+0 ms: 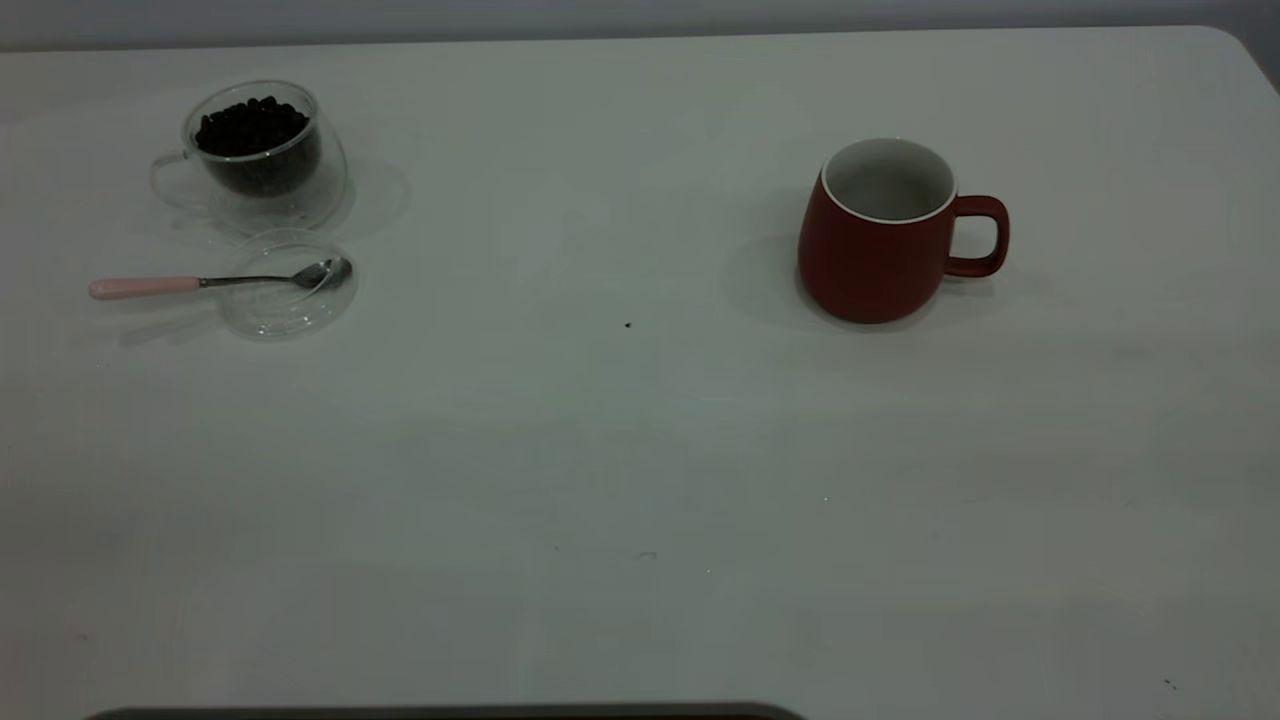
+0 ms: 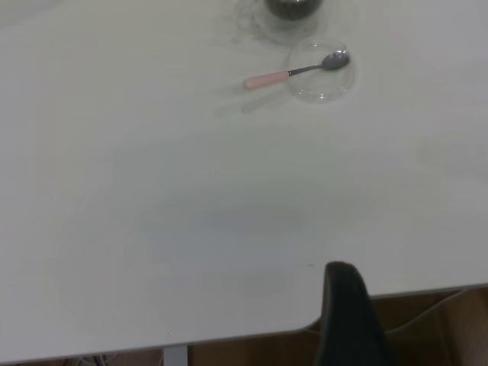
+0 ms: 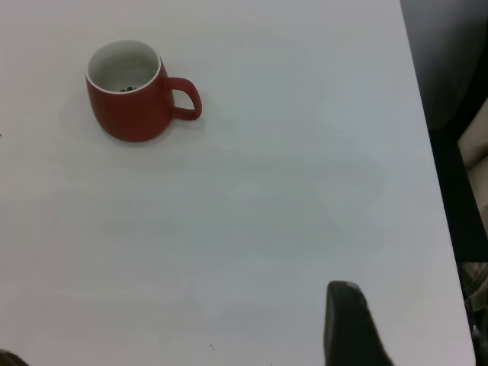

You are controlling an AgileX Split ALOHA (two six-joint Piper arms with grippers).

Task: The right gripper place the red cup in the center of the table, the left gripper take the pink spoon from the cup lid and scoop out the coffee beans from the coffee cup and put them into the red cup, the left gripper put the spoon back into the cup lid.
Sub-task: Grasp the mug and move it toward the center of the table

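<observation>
The red cup (image 1: 870,250) stands upright on the white table (image 1: 640,450), right of the middle, its handle turned to the right. In the right wrist view the red cup (image 3: 133,107) shows a few dark bits inside. At the far left stands the glass coffee cup (image 1: 262,160) filled with coffee beans (image 1: 250,125). Just in front of it lies the cup lid (image 1: 285,305), with the pink spoon (image 1: 200,283) resting bowl-in on it and its handle sticking out left. The left gripper (image 2: 347,305) hangs over the table's near edge, far from the pink spoon (image 2: 290,73). The right gripper (image 3: 347,320) is well short of the red cup.
A tiny dark speck (image 1: 628,324) lies near the table's middle. The table's rounded corner (image 1: 1240,45) is at the back right. Brown cardboard (image 2: 435,328) shows below the table edge in the left wrist view. Neither arm appears in the exterior view.
</observation>
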